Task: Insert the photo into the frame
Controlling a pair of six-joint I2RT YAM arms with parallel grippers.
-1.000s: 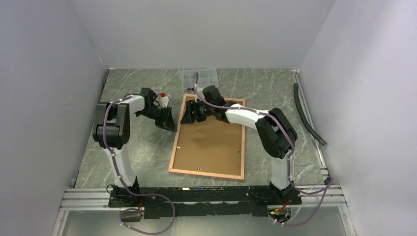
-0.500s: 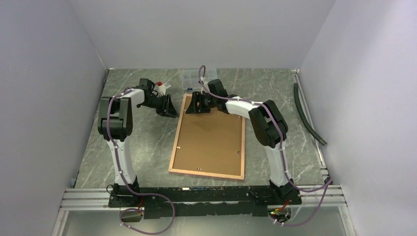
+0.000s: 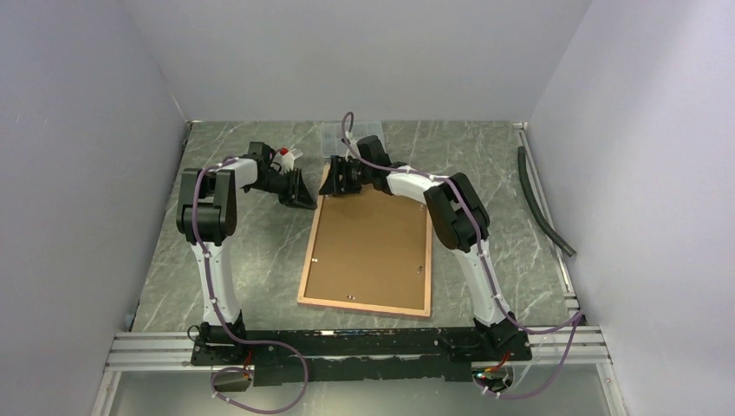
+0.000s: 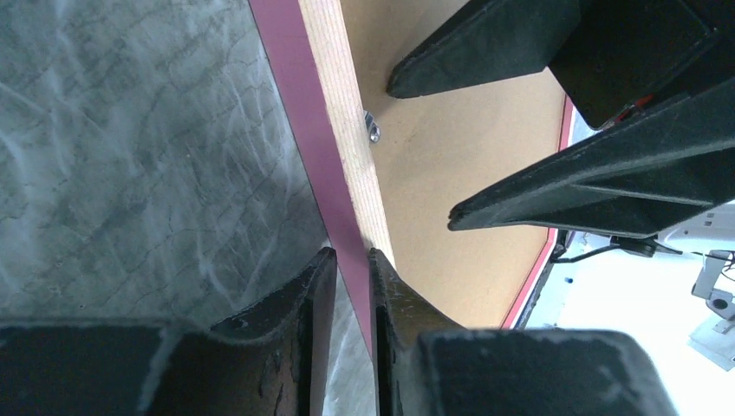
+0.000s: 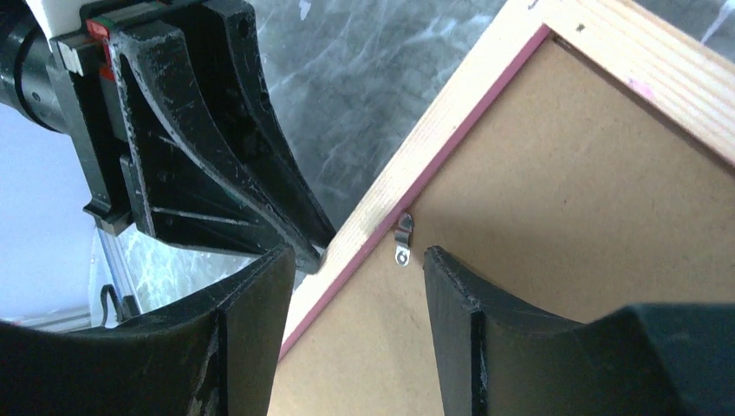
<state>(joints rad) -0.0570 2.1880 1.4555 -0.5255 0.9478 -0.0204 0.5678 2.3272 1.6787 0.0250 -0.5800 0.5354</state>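
The frame (image 3: 365, 304) lies face down on the table with its wood-brown back up, and the brown backing board (image 3: 368, 247) fills it. The photo is not in view. My left gripper (image 3: 305, 199) is at the frame's left edge near the far corner. In the left wrist view its fingers (image 4: 352, 256) are closed on the pink side of the frame (image 4: 334, 113). My right gripper (image 3: 340, 178) is open over the far left corner. In the right wrist view (image 5: 355, 253) its fingers straddle a small metal clip (image 5: 402, 243) on the board.
A small clear compartment box (image 3: 351, 136) sits beyond the frame's far edge. A white piece with a red tip is mounted on my left wrist. A black hose (image 3: 542, 204) lies along the right side. Grey walls enclose the table.
My right gripper has moved from over the board's upper part to the far left corner. My left gripper has shifted farther back and right, onto the frame's left edge.
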